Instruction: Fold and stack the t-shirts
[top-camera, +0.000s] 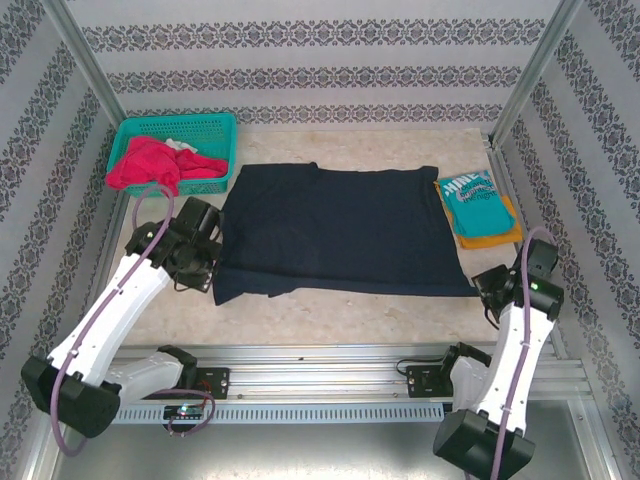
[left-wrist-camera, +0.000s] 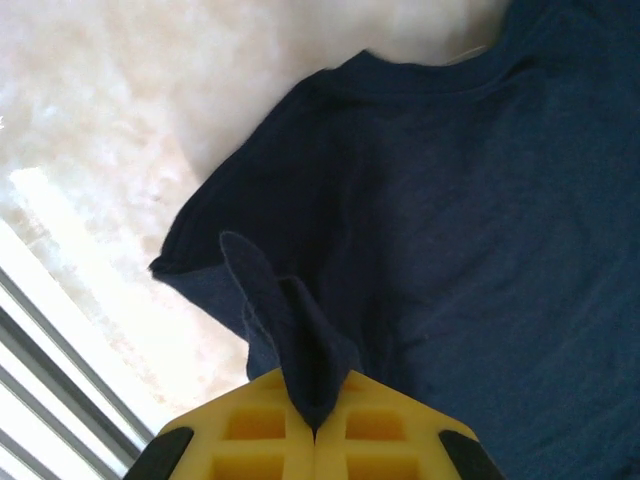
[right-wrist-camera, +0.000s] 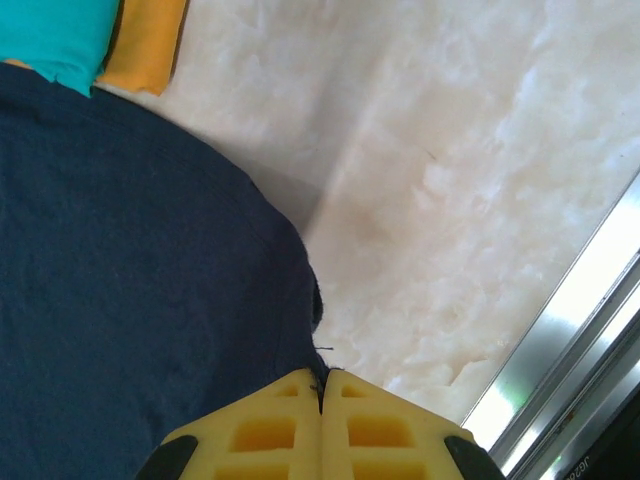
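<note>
navy t-shirt (top-camera: 340, 230) spread flat, left gripper (left-wrist-camera: 315, 425) pinching its sleeve, right gripper (right-wrist-camera: 322, 395) pinching its edge

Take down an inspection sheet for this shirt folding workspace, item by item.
Surface: pale marbled tabletop.
Job's things: large dark navy cloth t-shirt spread flat; folded teal lettered t-shirt atop orange t-shirt; pink-red shirt heaped in teal plastic mesh basket.
Clutter: that basket, far-left corner.
End effectors: left end effector and right end effector both shut on the navy shirt's edge.
Cables: purple cables along arms.
Surroundings: patterned walls, metal rail.
</note>
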